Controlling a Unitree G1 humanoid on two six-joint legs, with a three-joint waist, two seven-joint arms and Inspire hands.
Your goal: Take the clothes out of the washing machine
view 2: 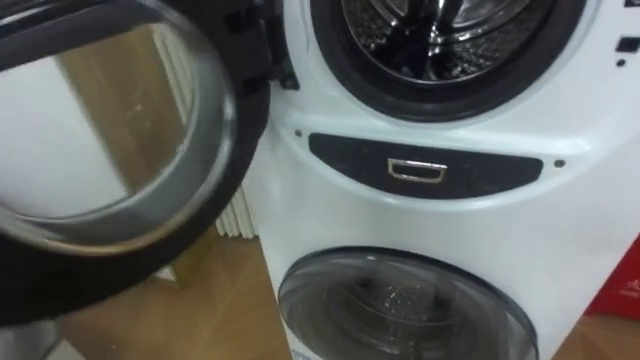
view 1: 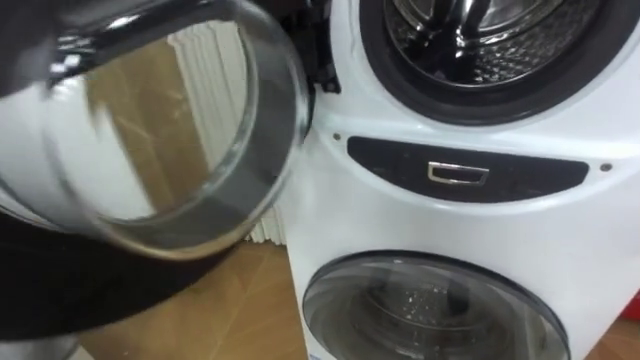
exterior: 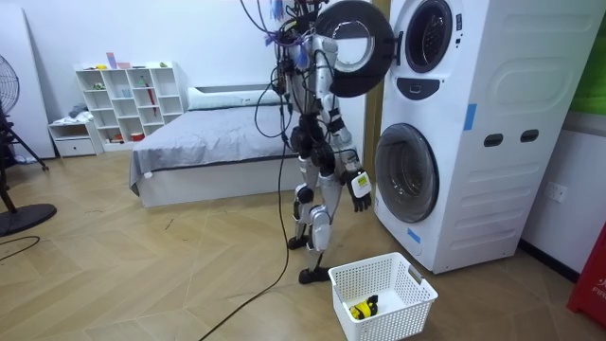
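Washing machine (exterior: 473, 123) near lowered right hand (exterior: 360, 188)

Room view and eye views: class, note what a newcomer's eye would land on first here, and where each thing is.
The upper washing machine's round door hangs wide open at the eye views' left, beside its steel drum. In the room view the robot stands before the stacked machines, with a white basket on the floor by its feet.

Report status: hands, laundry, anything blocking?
Right hand hangs low, empty. Upper door open, drum shows bare metal. Basket on floor by robot. Opening unobstructed.
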